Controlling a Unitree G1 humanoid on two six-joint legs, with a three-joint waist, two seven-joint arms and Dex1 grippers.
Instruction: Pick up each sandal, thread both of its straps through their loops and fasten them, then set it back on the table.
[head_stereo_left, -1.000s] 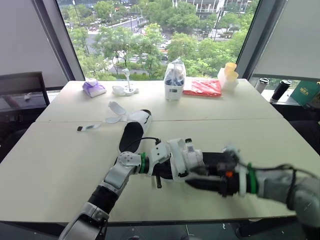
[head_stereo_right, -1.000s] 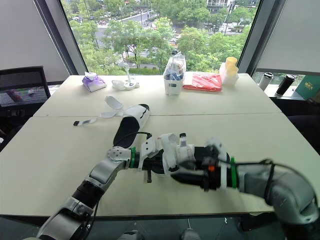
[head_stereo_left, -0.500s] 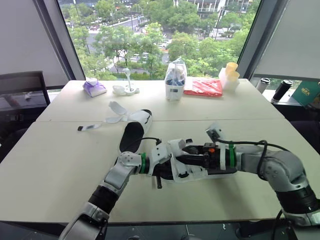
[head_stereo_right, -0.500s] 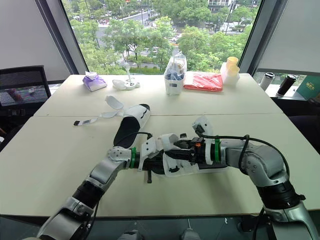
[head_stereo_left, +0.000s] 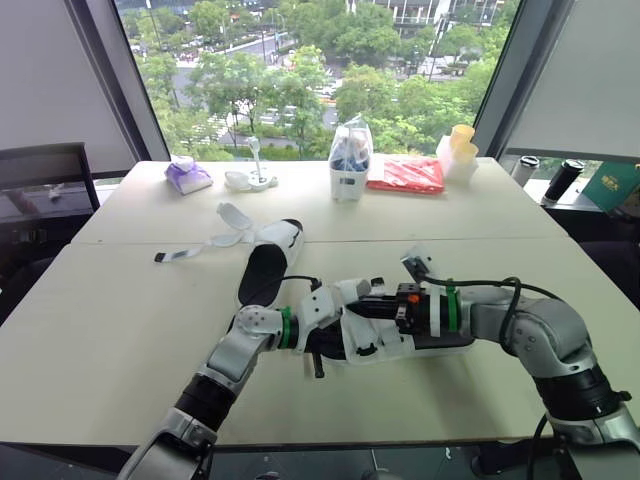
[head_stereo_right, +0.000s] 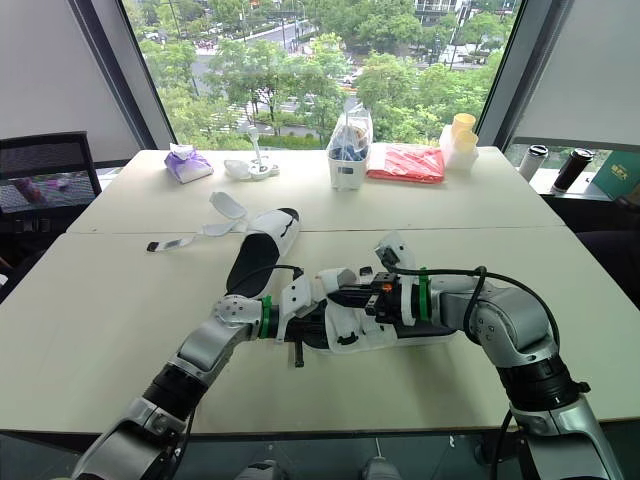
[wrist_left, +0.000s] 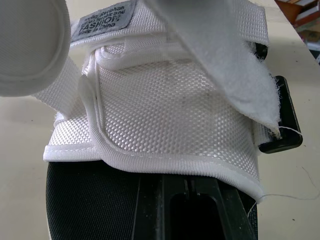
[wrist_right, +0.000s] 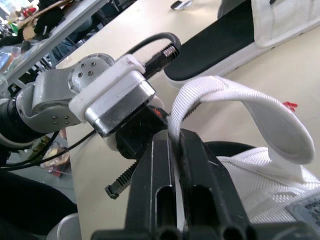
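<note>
Pale table (head_stereo_left: 120, 330) before a window wall; trees outside. Near sandal (head_stereo_left: 385, 338) sits at table centre, between both grippers; second sandal (head_stereo_left: 268, 262) lies beyond it, well apart, straps loose. Right gripper (wrist_right: 174, 138): fingers closed on the near sandal's white strap (wrist_right: 240, 107), which arches up in a loop. Left gripper (head_stereo_left: 330, 342): against the near sandal's end; whether it is gripping cannot be told.
</note>
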